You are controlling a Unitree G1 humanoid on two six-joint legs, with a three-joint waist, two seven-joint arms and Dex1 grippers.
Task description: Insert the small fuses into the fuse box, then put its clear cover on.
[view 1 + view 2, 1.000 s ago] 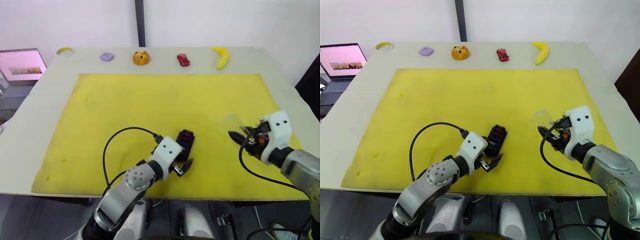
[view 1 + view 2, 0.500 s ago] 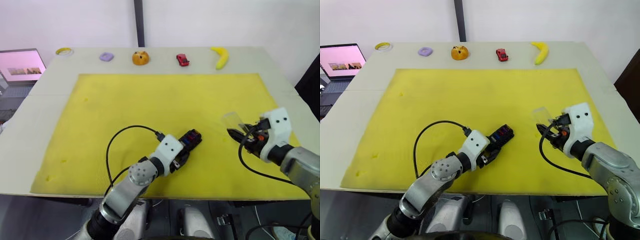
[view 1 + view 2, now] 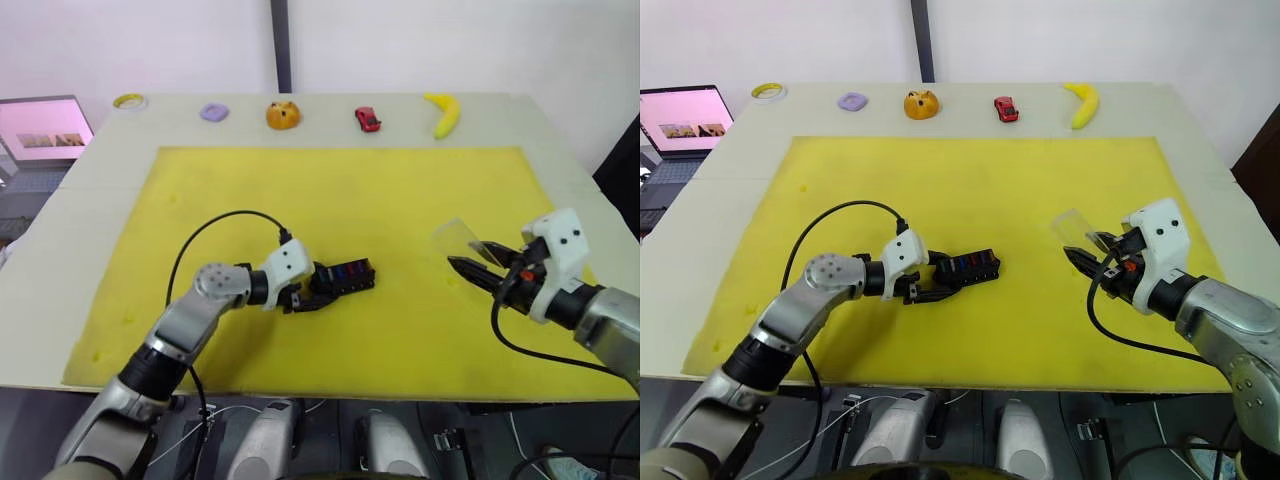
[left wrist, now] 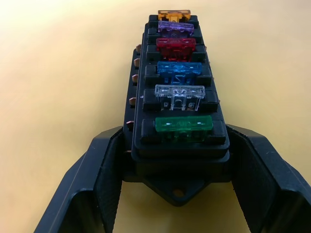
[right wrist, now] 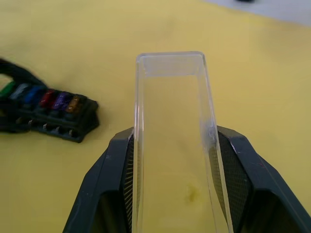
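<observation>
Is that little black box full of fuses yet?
Full: the fuse box shows six fuses seated in a row, with no bare slot visible.

Pale bench (image 3: 90,180), big yellow foam mat (image 3: 340,200) covering most of it. Beyond the mat's far edge, in a row on bare bench: yellow tape ring (image 3: 128,101), purple piece (image 3: 213,113), orange toy (image 3: 282,116), red toy car (image 3: 367,120), banana (image 3: 443,114). Black fuse box (image 3: 340,277) with coloured fuses (image 4: 177,73) is held in the left gripper around the mat's middle.
</observation>
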